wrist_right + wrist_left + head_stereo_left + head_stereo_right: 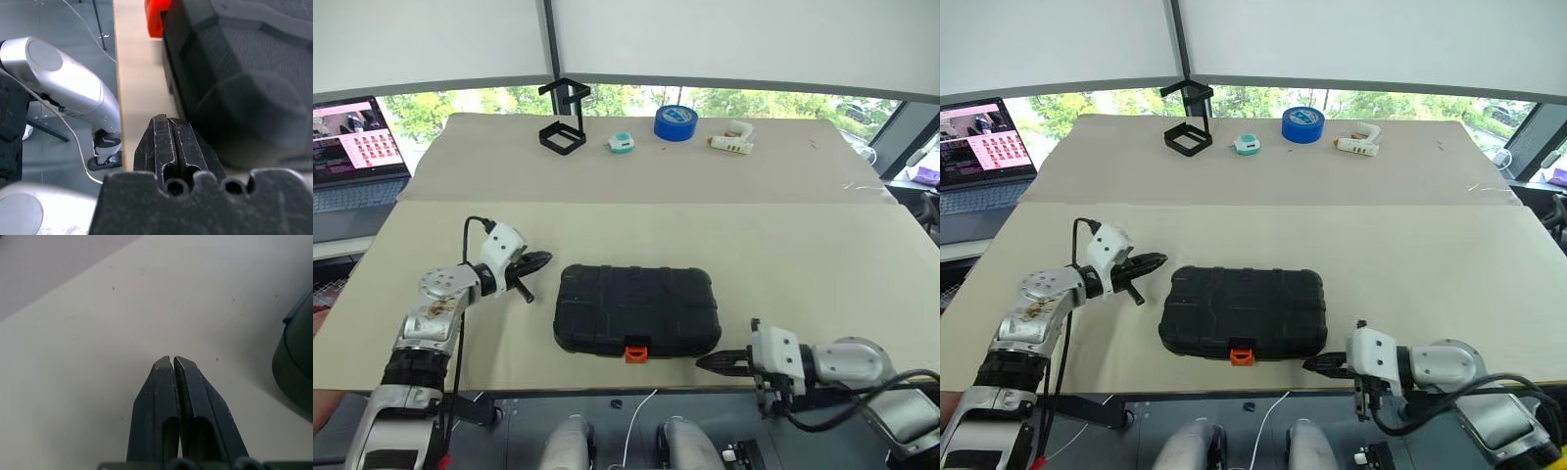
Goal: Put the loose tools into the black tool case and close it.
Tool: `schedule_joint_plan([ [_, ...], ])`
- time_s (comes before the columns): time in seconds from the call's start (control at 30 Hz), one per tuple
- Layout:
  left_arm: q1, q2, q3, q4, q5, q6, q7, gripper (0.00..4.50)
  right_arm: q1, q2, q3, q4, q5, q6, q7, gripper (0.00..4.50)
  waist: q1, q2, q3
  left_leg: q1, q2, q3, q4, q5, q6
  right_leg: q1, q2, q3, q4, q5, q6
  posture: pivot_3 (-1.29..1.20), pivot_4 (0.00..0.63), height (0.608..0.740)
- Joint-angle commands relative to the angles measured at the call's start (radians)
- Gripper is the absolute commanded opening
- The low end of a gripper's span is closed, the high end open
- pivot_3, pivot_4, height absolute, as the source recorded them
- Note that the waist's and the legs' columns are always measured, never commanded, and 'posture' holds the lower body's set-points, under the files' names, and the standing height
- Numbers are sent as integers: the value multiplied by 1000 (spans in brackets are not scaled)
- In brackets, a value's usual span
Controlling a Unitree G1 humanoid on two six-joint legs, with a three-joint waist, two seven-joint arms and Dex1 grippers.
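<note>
One black tool case lay shut on the near part of the table, roughly at its middle, with its lid down and one small orange latch showing on the near edge. Two grippers flanked it. The left gripper hung just off the case's far left corner, pointing toward it, its two black fingers pressed together with nothing between them; in the left wrist view a dark rounded corner of the case showed beside the fingertips, apart from them. The right gripper sat at the near edge of the table, just right of the latch, pointing left toward the case's near right corner, its fingers likewise closed on nothing; whether the tips touched the case could not be told. Nothing lay on the tabletop between the grippers and the case. Along the far side of the table stood four other things in a row: one black wire stand at the left, one small white-and-teal object next to it, one big blue tape roll, and one white glue gun at the right, all well apart from the case. One open laptop with a lit screen stood off the table's far left corner. One thin white cable hung below the near edge of the table.
</note>
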Motion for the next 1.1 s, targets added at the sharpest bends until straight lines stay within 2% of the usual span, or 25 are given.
schedule_joint_plan([
  [0.03,28,-12,9,-30,-14,-10,-18,111,-77,66,-3,11,-28,47,-43,0,-2,-1,1,-1,0,0,0,0,0,-1,0,0,1,0,0,0,150,740],
  [0.27,156,-18,35,-112,-37,27,-16,111,-235,186,-4,166,-124,22,-81,0,-10,-1,1,0,0,1,0,0,0,-3,0,1,4,0,0,0,150,740],
  [0.53,324,-56,115,-340,-146,69,14,111,-435,297,-28,438,-181,-79,-103,0,-22,-1,1,-1,1,2,0,0,0,-4,-1,2,4,0,0,0,150,740],
  [0.7,396,-66,164,-426,-190,68,28,111,-470,312,-51,511,-176,-97,-87,0,-20,-1,1,-2,1,1,0,0,0,-5,-1,2,4,0,0,0,150,740],
  [0.8,450,8,234,-453,-252,98,-42,111,-446,287,-60,484,-156,-68,-46,0,-22,-1,1,-2,2,1,0,0,0,-5,-2,2,4,0,0,0,150,740],
  [0.93,474,145,300,-529,-423,274,-180,111,-401,266,-69,422,-136,-15,-23,0,-23,-2,1,-4,3,2,-1,0,0,-10,-1,2,6,-1,-2,0,150,740],
  [1.03,414,212,272,-635,-567,439,-232,111,-360,262,-66,366,-119,31,-17,0,-16,-1,2,-5,2,2,-1,1,-1,-11,-2,2,7,-1,-2,0,150,740],
  [1.1,329,187,222,-654,-568,458,-202,111,-342,266,-62,339,-116,51,-21,0,-11,-1,2,-5,2,2,0,1,-1,-11,-3,2,7,-1,-2,0,150,740],
])
